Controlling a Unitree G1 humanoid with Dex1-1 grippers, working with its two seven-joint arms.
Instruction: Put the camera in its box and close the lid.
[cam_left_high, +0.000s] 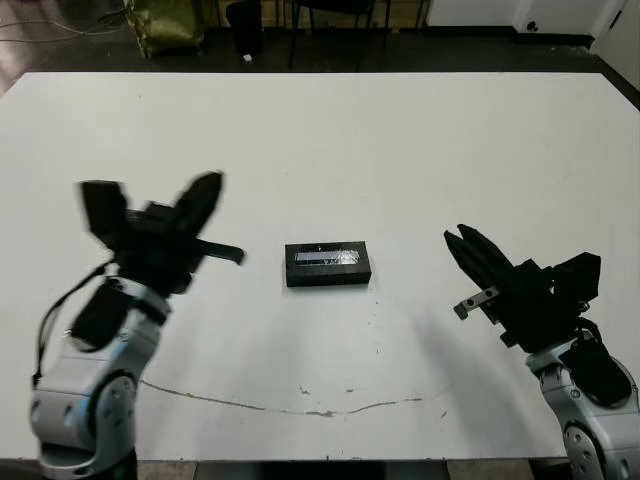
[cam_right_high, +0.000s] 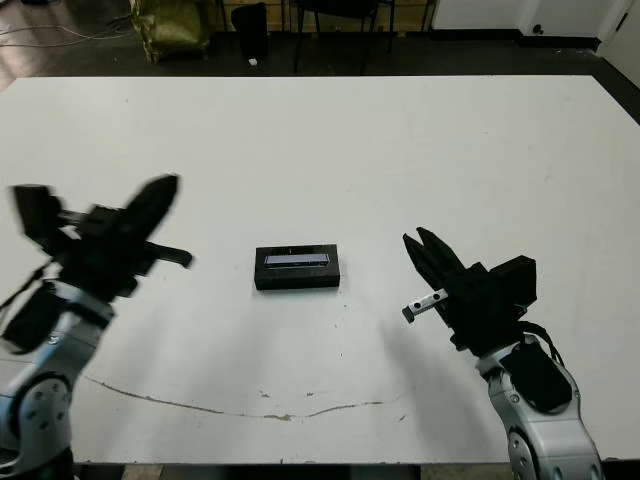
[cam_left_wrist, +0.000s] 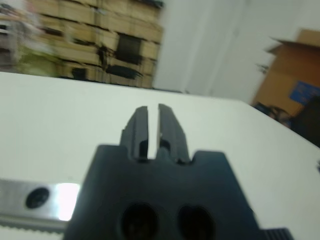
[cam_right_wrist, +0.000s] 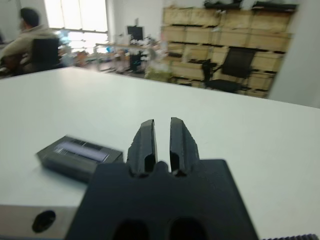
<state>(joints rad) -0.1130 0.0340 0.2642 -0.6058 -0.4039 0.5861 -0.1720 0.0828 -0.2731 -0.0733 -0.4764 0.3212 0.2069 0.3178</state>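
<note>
Nowhere on the box can any writing or brand be read; from the head views only the pale grey shiny strip on the lid shows, the lid lying flat on the box so that the box is closed. It sits near the middle of the white table, between the two arms and well apart from both. The left gripper is blurred, raised off the table left of the box, one finger pointing up and away, a thinner dark part reaching toward the box. The right gripper hovers to the right of the box, its tips drawn close together and holding nothing. A thin wavy dark line marks the table's near side. Beyond the far edge stand a yellowish bag and dark chair legs.

Next, the left wrist view: its fingers stand nearly together with only a slim gap, nothing between them, over bare table; a cardboard carton shows beyond.

Lastly, the right wrist view: fingers likewise narrowly parted and empty, the closed box beside them, a seated person and stacked cartons far off.
</note>
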